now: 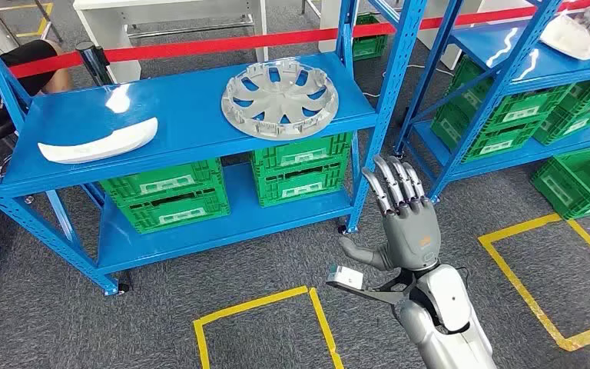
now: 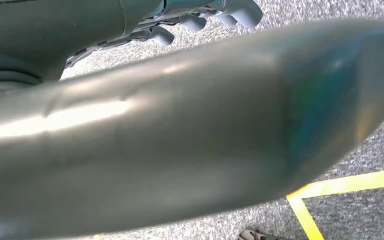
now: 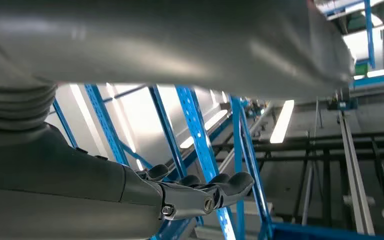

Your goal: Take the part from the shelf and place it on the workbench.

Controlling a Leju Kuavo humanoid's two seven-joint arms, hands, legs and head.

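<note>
A silver wheel cover point(image 1: 280, 97) lies flat on the top board of the blue shelf point(image 1: 177, 115), towards its right end. A white curved part point(image 1: 98, 142) lies at the left end of the same board. My right hand point(image 1: 406, 223) is raised in front of the shelf's right post, below and to the right of the wheel cover, fingers stretched out and apart, holding nothing. In the right wrist view its fingers point(image 3: 200, 192) show against the blue posts. My left hand point(image 2: 180, 140) hangs over the grey floor, thumb across the picture, nothing in it.
Green crates point(image 1: 167, 192) fill the shelf's lower board. A second blue shelf point(image 1: 507, 54) with more crates and a white part point(image 1: 572, 34) stands at the right. Red barrier tape point(image 1: 200, 48) runs behind. A person point(image 1: 15, 69) sits at the back left. Yellow floor tape point(image 1: 253, 307) marks squares.
</note>
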